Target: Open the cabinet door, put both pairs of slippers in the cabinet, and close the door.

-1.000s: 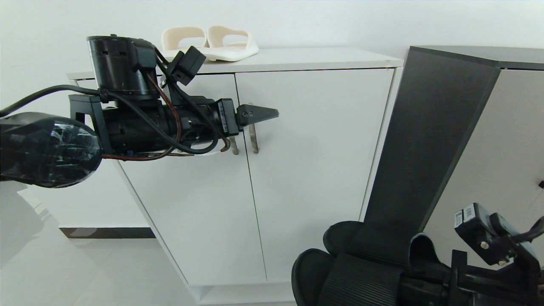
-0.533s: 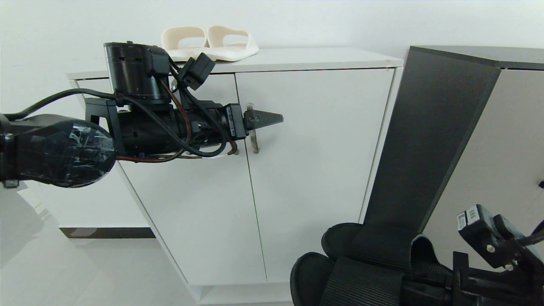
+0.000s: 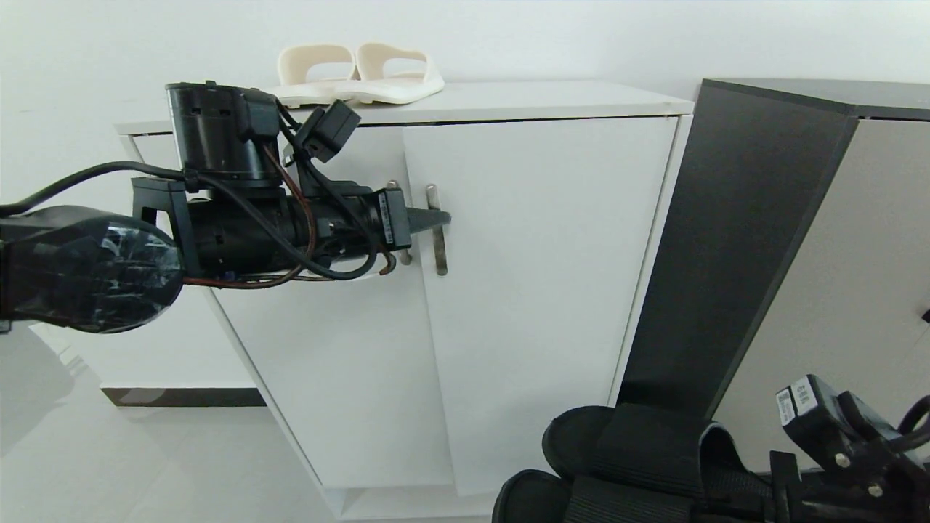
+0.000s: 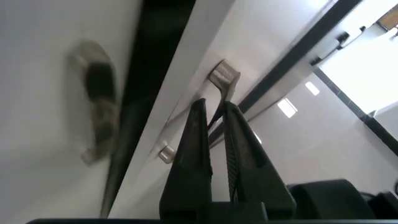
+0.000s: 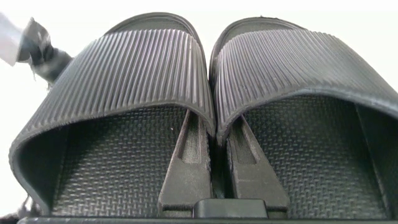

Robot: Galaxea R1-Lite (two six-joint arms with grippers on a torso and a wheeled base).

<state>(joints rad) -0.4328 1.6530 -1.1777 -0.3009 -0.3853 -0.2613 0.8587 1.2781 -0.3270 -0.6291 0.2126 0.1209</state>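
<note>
The glossy black left arm (image 3: 87,269) carries a cylindrical joint (image 3: 211,123), looped black and brown cables (image 3: 294,200) and a pointed black claw (image 3: 443,217); the right wrist (image 3: 843,436) shows white labels (image 3: 794,396) and silver screws (image 3: 837,459).

**Plain white room, 1 dark unit**

A bare white wall (image 3: 581,36) rises behind and above the left gripper (image 3: 442,217). Well to that gripper's right stands 1 tall unit (image 3: 734,240) with a black side panel and a grey front. Below and to the gripper's left, glossy pale floor (image 3: 145,465) meets a dark skirting strip (image 3: 182,397). Light is bright and even.

Smooth matt white cabinet door (image 3: 538,290), brushed metal handle (image 3: 439,256), ribbed matt black slippers (image 5: 149,68), smooth cream slippers (image 3: 360,69)
</note>
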